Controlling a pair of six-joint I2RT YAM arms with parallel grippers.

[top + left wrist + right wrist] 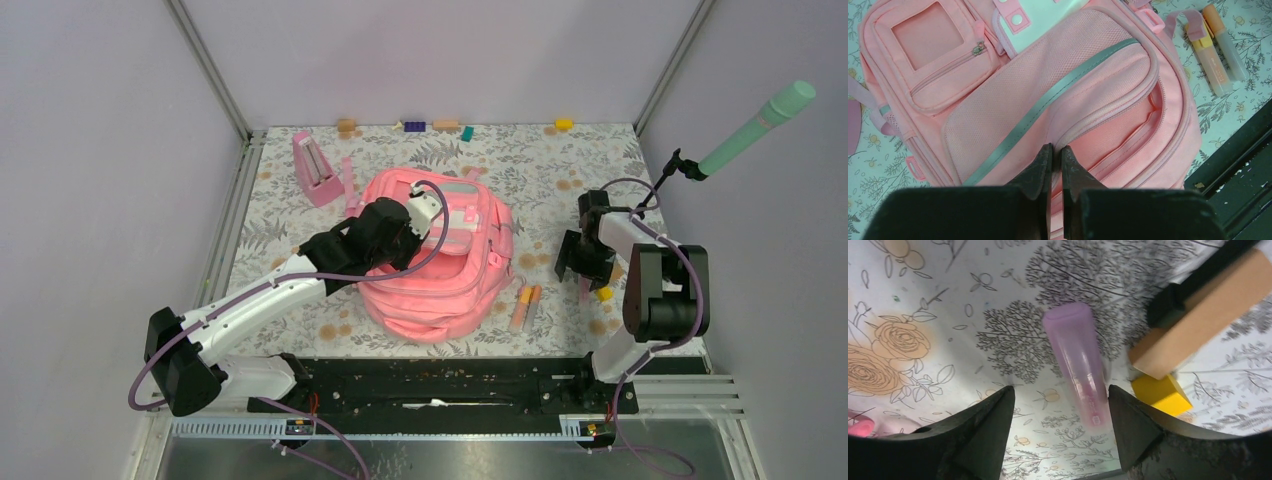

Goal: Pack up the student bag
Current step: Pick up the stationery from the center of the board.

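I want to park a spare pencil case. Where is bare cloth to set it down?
Far right: between the student bag, the back-row blocks and the right arm. Far left too, between the pink stand and the left arm. Crowded: highlighters and a yellow block by the right tool.

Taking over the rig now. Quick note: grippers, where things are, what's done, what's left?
Left gripper: shut, fingertips at the flap edge of the student bag; whether it pinches fabric can't be told.
Right gripper: open, straddling a pink highlighter that lies on the table, beside a yellow block. Nothing held.
Bag: lying mid-table, front pockets up.
Two highlighters, orange and yellow, lie on the table beside the bag.
Done: nothing visibly packed; the bag's inside is not in view.
Left: all three highlighters are outside the bag; likely next step is gripping the pink one.
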